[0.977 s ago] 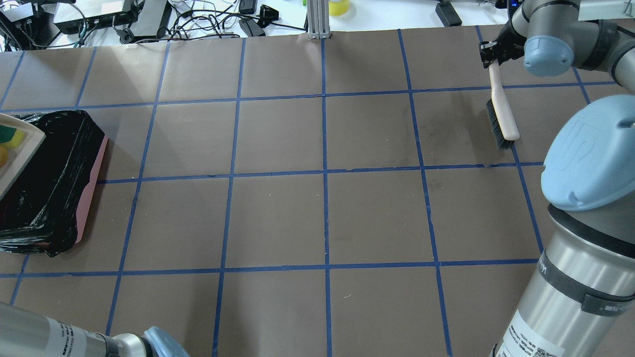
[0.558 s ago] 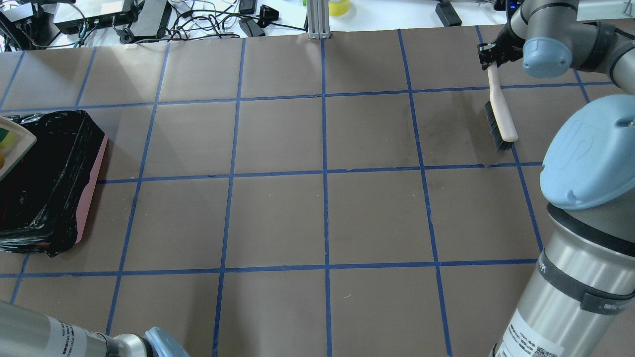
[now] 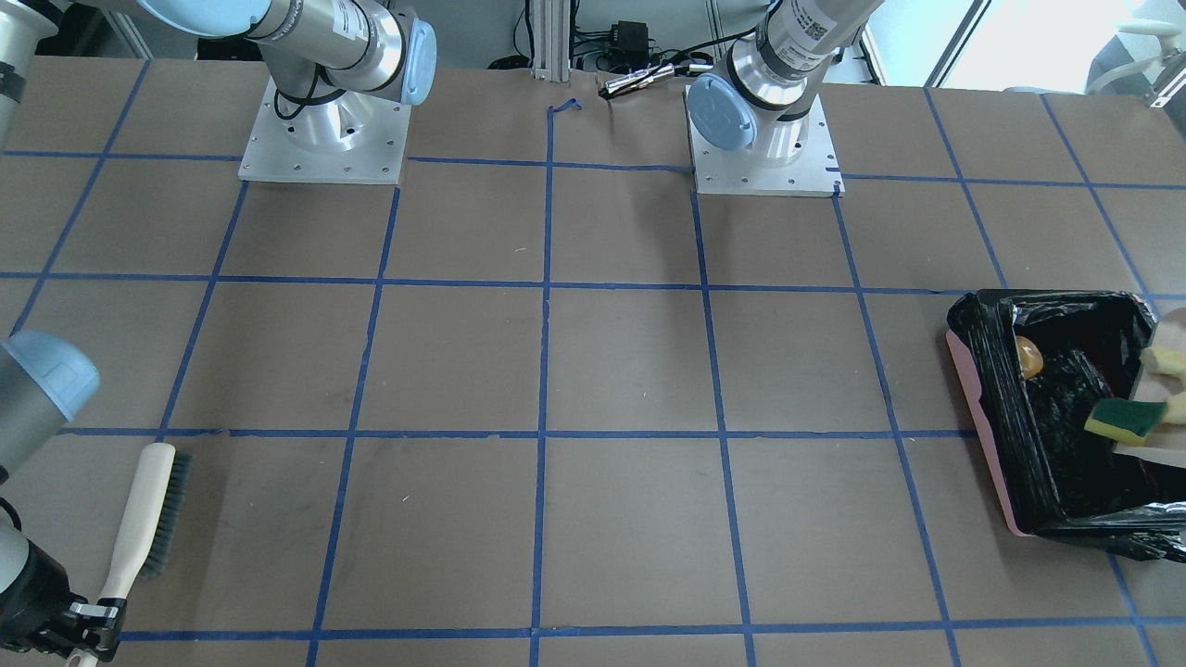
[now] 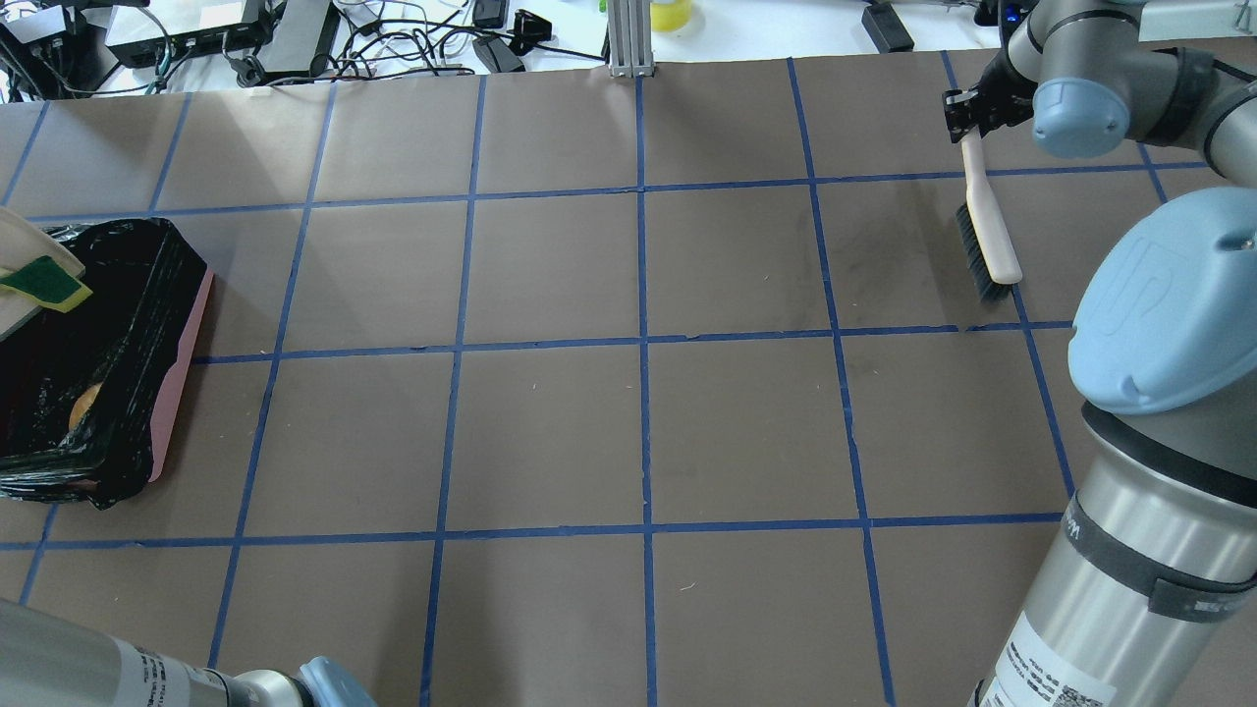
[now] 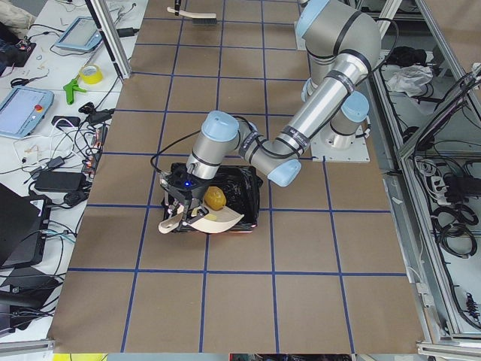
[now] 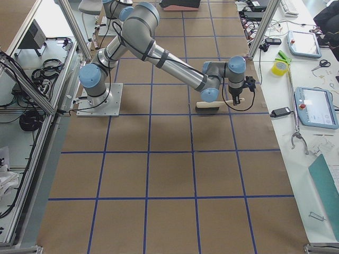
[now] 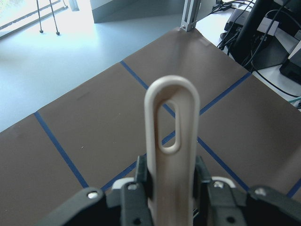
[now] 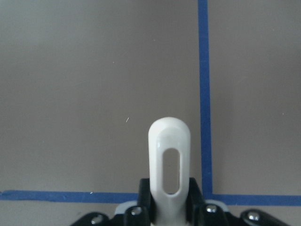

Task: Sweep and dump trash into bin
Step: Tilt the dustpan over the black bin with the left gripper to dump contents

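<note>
The bin (image 4: pixel 183 349), black-lined with pink sides, stands at the table's left edge. My left gripper (image 7: pixel 171 188) is shut on the beige dustpan's handle (image 7: pixel 171 141) and holds the dustpan (image 5: pixel 218 220) tilted over the bin (image 3: pixel 980 421). The golden-brown lump (image 3: pixel 1027 356) lies inside the bin. The green-and-yellow sponge piece (image 3: pixel 1125 417) hangs at the dustpan's lip, and the pale crescent slice (image 3: pixel 1164 360) sits on the dustpan beside it. My right gripper (image 4: pixel 967 110) is shut on the brush handle (image 8: pixel 169 160), with the brush (image 4: pixel 987 241) resting on the table far right.
Brown table paper with blue tape grid lines (image 4: pixel 643 339). Cables and electronics (image 4: pixel 295 39) lie beyond the far edge. An aluminium post (image 4: pixel 628 39) stands at the back centre. The right arm's elbow (image 4: pixel 1169 304) looms over the near right.
The dustpan has tipped further over the bin. The golden-brown lump has dropped into the bin and the sponge has slid to the lip. The brush has hardly moved.
</note>
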`<state>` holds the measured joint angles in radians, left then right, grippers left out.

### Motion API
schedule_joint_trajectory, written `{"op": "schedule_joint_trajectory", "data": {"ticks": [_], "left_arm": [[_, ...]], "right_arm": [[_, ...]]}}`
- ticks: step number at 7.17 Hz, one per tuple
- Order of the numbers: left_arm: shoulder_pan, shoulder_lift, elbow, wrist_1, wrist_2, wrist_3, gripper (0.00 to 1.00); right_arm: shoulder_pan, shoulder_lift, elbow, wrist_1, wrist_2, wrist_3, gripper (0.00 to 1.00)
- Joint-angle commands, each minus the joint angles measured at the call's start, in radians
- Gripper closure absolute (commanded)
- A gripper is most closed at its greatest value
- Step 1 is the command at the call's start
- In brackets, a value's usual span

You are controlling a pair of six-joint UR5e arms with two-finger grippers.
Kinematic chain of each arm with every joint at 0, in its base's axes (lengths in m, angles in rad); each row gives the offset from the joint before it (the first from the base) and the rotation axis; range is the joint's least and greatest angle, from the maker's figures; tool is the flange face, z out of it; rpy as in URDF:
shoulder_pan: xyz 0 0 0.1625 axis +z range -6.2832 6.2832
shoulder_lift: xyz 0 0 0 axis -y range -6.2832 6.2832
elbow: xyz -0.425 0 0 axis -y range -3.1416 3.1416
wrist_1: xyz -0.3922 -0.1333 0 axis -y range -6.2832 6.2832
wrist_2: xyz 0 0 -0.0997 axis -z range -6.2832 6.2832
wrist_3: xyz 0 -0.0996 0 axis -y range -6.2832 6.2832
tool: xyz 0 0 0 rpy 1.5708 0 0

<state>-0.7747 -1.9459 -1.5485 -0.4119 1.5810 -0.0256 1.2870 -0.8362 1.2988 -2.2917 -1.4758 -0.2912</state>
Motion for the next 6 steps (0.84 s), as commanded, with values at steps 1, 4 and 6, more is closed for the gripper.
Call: {"op": "schedule_joint_trajectory", "data": {"ticks": [1,4,6], "left_arm": [[-0.026,0.016,-0.002,0.074,0.002,0.073,1.00],[-0.049,0.036,-0.002,0.081,0.002,0.139,1.00],[-0.093,0.039,0.008,0.084,-0.010,0.198,1.00]], "right_arm": [[0.000,0.000,0.002,0.000,0.000,-0.002,0.69],[0.000,-0.001,0.013,0.000,0.002,0.000,0.31],[0.000,-0.009,0.014,0.000,0.002,-0.006,0.28]]}}
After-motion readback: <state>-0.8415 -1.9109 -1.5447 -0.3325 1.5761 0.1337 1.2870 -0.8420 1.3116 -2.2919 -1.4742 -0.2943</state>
